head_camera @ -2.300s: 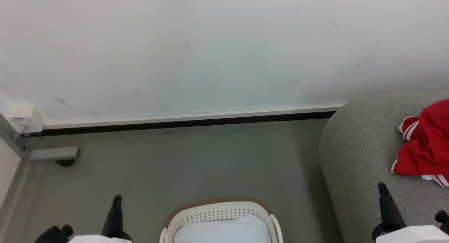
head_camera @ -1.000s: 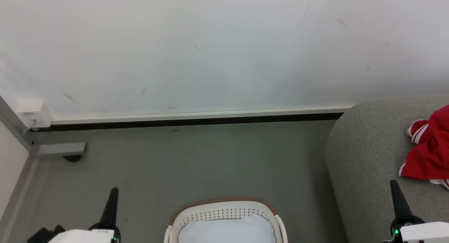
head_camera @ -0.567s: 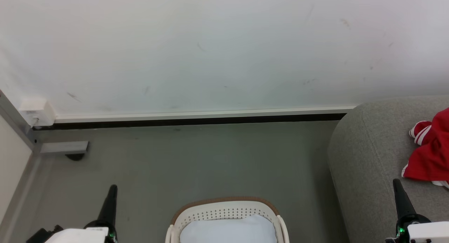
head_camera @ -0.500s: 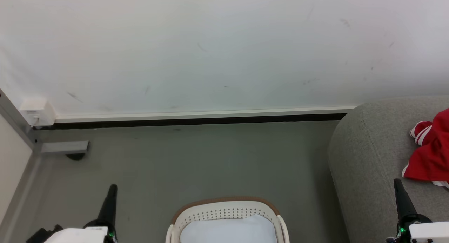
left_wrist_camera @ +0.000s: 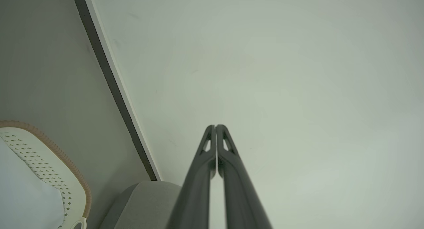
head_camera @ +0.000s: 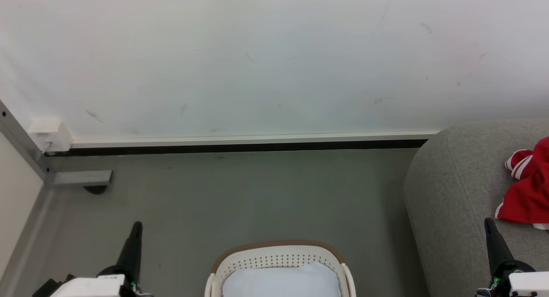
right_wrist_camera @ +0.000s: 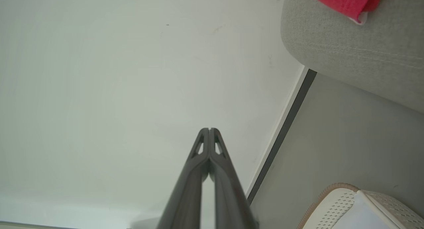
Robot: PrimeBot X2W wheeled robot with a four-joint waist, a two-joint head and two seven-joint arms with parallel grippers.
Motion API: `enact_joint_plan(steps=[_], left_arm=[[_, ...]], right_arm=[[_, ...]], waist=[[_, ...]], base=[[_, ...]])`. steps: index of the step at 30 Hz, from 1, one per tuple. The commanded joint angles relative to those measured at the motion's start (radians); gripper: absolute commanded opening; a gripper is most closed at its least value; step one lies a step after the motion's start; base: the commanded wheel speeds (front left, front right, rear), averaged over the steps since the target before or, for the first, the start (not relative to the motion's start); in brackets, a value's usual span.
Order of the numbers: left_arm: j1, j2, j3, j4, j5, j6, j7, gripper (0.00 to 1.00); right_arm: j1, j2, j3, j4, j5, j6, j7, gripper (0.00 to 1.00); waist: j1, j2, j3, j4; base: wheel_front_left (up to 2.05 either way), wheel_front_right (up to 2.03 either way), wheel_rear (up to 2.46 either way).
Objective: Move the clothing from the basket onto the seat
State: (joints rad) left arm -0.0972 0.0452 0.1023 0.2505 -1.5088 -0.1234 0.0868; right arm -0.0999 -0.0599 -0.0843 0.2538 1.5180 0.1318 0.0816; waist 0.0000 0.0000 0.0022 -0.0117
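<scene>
Clothing (head_camera: 525, 194) of red fabric, white-striped: where?
— On the light-grey upholstered sofa (head_camera: 450, 189), two o'clock from the right end effector (head_camera: 488, 222), nearer than the left end effector (head_camera: 137, 225); both pinched shut, empty.

— Smooth cream plastic on the basket (head_camera: 274, 256), punched with holes; soft pale cloth (head_camera: 281, 282) inside.
— Rough grey weave on the sofa (head_camera: 450, 194); red fabric for the clothing (head_camera: 525, 194). Smooth matt grey floor (head_camera: 240, 194), scuffed matt white wall (head_camera: 257, 52).
</scene>
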Motion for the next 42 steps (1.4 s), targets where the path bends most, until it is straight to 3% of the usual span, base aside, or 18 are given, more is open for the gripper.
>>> enact_joint_plan(steps=[1, 15, 42], left_arm=[[-0.011, 0.008, 0.006, -0.006, -0.016, -0.006, 0.005, 0.00], [-0.016, 0.009, 0.014, -0.007, -0.113, -0.011, 0.031, 0.00], [-0.016, 0.008, 0.014, -0.007, -0.110, -0.011, 0.031, 0.00]], right_arm=[[-0.012, 0.001, -0.008, -0.009, 0.024, -0.002, 0.006, 0.00], [-0.013, 0.008, -0.030, -0.013, 0.102, -0.002, 0.032, 0.00], [-0.013, 0.009, -0.032, -0.012, 0.096, -0.002, 0.033, 0.00]], waist=[[0.0000, 0.0000, 0.000, 0.001], [0.0000, 0.0000, 0.001, 0.012], [0.0000, 0.0000, 0.001, 0.012]], base=[[0.00, 0.00, 0.00], [0.00, 0.00, 0.00], [0.00, 0.00, 0.00]])
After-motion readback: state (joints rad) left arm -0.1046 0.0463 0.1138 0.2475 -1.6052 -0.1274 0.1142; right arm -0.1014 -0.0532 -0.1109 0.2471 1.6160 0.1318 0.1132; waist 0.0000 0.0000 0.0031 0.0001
